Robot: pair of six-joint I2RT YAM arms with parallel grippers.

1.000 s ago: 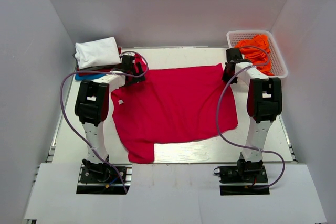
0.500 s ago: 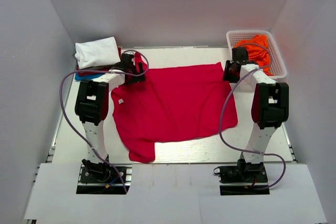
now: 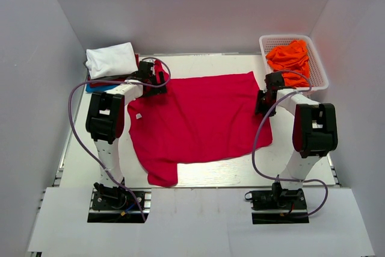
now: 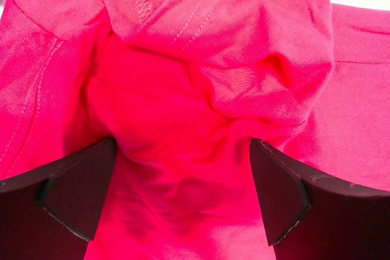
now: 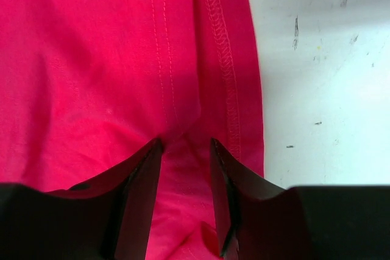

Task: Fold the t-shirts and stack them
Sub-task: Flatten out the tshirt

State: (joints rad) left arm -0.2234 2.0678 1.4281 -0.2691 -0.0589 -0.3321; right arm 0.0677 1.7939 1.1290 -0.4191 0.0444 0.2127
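Observation:
A crimson-red t-shirt (image 3: 198,118) lies spread flat mid-table, its white neck label (image 3: 138,117) near the left edge. My left gripper (image 3: 150,77) sits on the shirt's far left corner. In the left wrist view its jaws are wide open with bunched red cloth (image 4: 183,120) between them. My right gripper (image 3: 264,97) rests on the shirt's right edge. In the right wrist view its fingers (image 5: 137,199) stand a narrow gap apart, with cloth beside the hem (image 5: 228,65) between them. A folded white shirt (image 3: 109,59) tops blue (image 3: 96,87) and dark red ones at far left.
A white basket (image 3: 320,71) at the far right holds orange shirts (image 3: 292,55). Bare white table (image 5: 323,77) shows just right of the shirt's hem. Grey walls close in on three sides. A purple cable loops beside each arm.
My right gripper has moved from the shirt's far right corner toward me along the right edge. The left gripper and the shirt have stayed put.

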